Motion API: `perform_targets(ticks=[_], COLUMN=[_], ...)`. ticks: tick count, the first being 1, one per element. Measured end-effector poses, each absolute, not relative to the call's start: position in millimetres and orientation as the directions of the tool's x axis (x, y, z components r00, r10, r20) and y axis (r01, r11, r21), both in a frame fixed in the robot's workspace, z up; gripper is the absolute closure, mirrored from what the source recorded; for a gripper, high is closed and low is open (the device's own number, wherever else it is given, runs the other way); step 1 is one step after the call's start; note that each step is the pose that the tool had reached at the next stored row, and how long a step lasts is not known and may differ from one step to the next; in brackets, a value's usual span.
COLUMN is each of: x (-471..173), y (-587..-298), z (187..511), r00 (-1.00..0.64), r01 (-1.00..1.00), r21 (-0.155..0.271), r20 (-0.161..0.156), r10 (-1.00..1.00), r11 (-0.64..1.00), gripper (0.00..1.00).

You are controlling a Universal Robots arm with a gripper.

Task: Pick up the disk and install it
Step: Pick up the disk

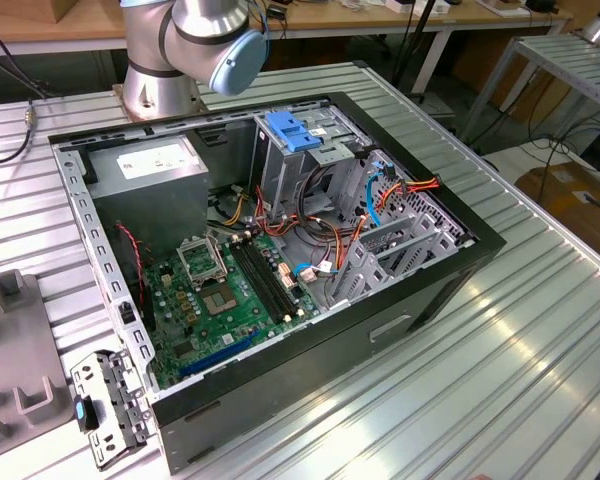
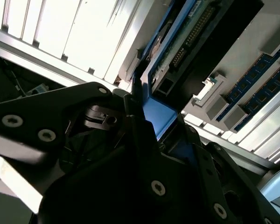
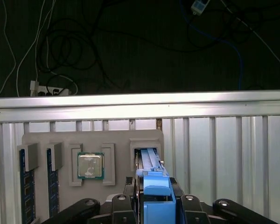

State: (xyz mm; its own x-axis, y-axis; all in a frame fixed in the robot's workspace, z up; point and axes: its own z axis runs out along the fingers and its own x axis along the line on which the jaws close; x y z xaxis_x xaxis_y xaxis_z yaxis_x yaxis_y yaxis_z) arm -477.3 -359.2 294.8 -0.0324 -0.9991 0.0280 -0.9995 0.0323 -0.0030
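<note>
Gripping noted: black end effector [image 3: 155,184] set narrow, its two fingers [image 3: 134,186] flush against either side of the flat silver-grey metal hard disk with blue plastic side rails [image 3: 149,161]. The disk stands on edge, blue rail uppermost between the fingers, its far end seated in a slot of the pale grey moulded tray [image 3: 42,140].

In the second wrist view the disk [image 2: 177,46] shows a green circuit board and a row of connector pins just past the fingertips.

Same tray, next pocket along from the end effector: square green-edged processor chip with a silver cap [image 3: 90,165], lying flat. Further along that side, two dark blue memory sticks [image 3: 24,186] on edge.

Tray rests on the ribbed aluminium desk [image 3: 224,140], which runs on beyond the end effector to a bright rail.

Exterior view: grey robot arm [image 1: 210,40] rises behind an open black computer case [image 1: 450,280] lying on its side on the desk.
</note>
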Motion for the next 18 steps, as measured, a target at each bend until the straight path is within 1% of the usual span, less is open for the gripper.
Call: perform_targets(ticks=[4, 7, 18], x=[-477.3, -477.3, -477.3], y=[-359.2, -359.2, -359.2], z=[294.8, 294.8, 298.1], r00=[-0.032, -0.032, -0.032], r01=[-0.999, -0.999, -0.999], r21=[-0.003, -0.003, -0.003], r20=[0.028, 0.028, 0.028], r10=[-0.999, -0.999, -0.999], r11=[0.032, 0.032, 0.032], gripper=[0.61, 0.63, 0.63])
